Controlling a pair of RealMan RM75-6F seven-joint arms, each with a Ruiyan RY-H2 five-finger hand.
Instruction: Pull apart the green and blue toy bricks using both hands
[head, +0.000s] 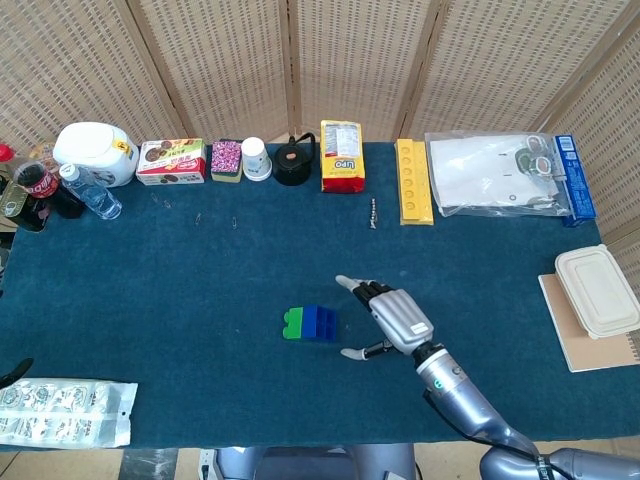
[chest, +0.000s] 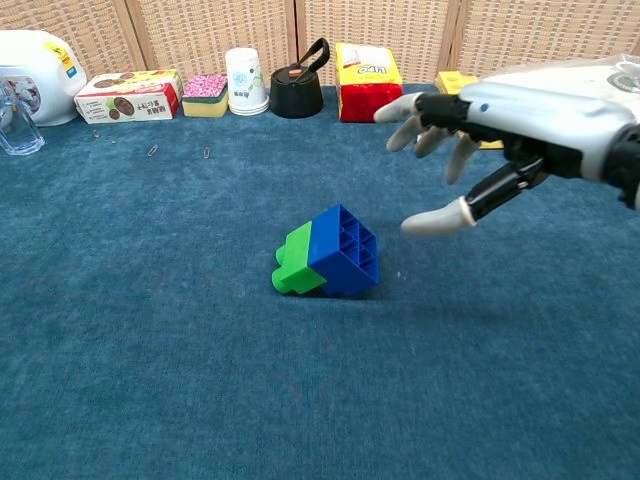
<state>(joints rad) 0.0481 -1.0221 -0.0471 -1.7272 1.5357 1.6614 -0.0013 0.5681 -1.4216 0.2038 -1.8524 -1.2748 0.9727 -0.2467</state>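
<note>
Now your right hand (head: 392, 316) hovers with fingers spread, holding nothing, just right of the joined green brick (head: 292, 325) and blue brick (head: 319, 323) at frame centre.

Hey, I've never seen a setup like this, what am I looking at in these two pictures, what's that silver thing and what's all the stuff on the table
The silver thing is a robot's right hand, a mechanical hand with fingers on the end of a jointed arm. Both pictures come from the robot's own cameras: the head view looks down on the whole table, and the chest view looks across it from low down.

On the blue tablecloth lies a green brick snapped onto a blue brick. The hand hangs just to the right of them with its fingers spread, holding nothing and not touching them.

Along the far edge stand a white jug, a snack box, a paper cup, a black kettle, a yellow packet and a yellow tray.

I cannot see the left hand clearly.
</note>
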